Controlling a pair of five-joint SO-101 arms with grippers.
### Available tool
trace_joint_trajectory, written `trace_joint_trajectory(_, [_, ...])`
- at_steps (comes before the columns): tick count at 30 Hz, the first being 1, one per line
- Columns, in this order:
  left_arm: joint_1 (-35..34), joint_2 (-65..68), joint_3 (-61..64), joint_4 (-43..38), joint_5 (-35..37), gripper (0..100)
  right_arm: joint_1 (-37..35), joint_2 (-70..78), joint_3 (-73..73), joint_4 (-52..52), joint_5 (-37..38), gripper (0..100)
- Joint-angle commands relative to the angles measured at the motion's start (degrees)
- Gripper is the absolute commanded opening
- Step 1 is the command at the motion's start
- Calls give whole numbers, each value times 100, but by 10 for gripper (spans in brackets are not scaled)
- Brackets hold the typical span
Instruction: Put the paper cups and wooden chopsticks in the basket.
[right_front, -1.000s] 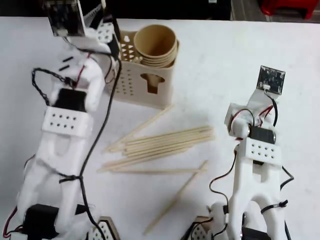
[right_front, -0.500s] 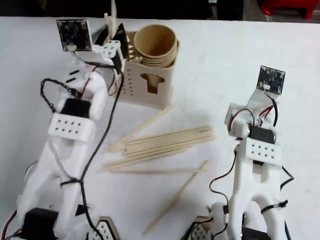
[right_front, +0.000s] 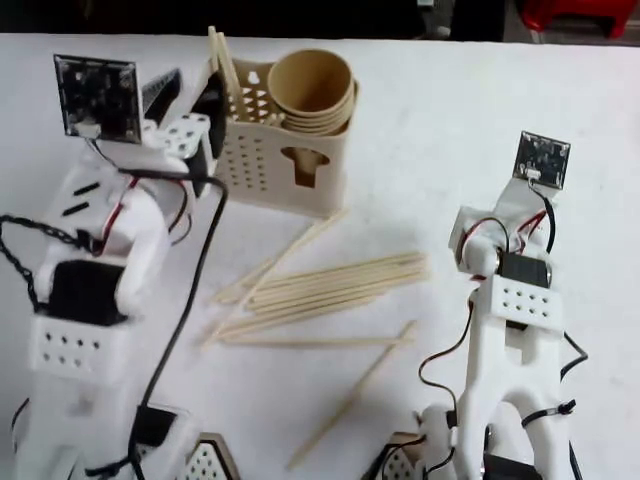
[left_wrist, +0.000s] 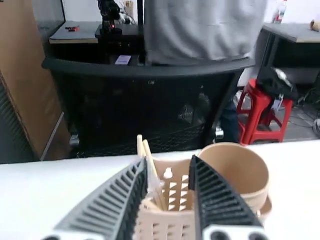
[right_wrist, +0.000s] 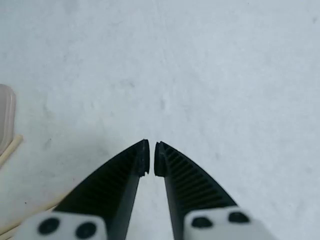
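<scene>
The cream perforated basket (right_front: 283, 172) stands at the far side of the white worktop (right_front: 450, 90). A nested stack of tan paper cups (right_front: 311, 84) sits upright in its right part. A few wooden chopsticks (right_front: 222, 58) stand on end in its left corner, leaning slightly outward.

The left gripper (right_front: 187, 95) is just beside that corner. In the left wrist view its jaws are spread apart, with the standing chopsticks (left_wrist: 145, 151) and the basket wall (left_wrist: 170, 200) in the gap between them and the paper cups (left_wrist: 233, 166) to one side. Neither jaw presses on the sticks.

A loose bundle of chopsticks (right_front: 330, 285) lies flat on the worktop in front of the basket, fanned out. A single chopstick (right_front: 350, 400) lies apart from it, nearer the arm bases.

The right gripper (right_wrist: 151, 151) hangs over bare worktop (right_wrist: 200, 60), its jaws closed to a sliver with nothing between them.
</scene>
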Motion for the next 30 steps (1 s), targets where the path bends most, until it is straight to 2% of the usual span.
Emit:
trace_joint_trajectory(1, [-4,-312,-316,519,-448,150,66,-207,-149,-92,9,35])
trace_joint_trajectory(4, [-13,-303,-308,1037,-738,150,66,-207,-149,-92,18,35])
trace_joint_trajectory(10, [-48,-295,-264,2215,-1600,150,-119,-268,-237,48,633,35])
trace_joint_trajectory(14, [-558,-312,-202,2708,-1644,150,-576,-268,-862,1095,1257,35])
trace_joint_trajectory(22, [-2193,-321,712,2418,-1380,150,-2246,-207,-2585,3609,2901,35])
trace_joint_trajectory(26, [-2853,-321,1626,1855,-1380,150,-3319,-145,-2804,4171,3455,35])
trace_joint_trajectory(30, [-3319,-321,2567,1213,-1371,150,-4224,532,-2831,4426,3851,36])
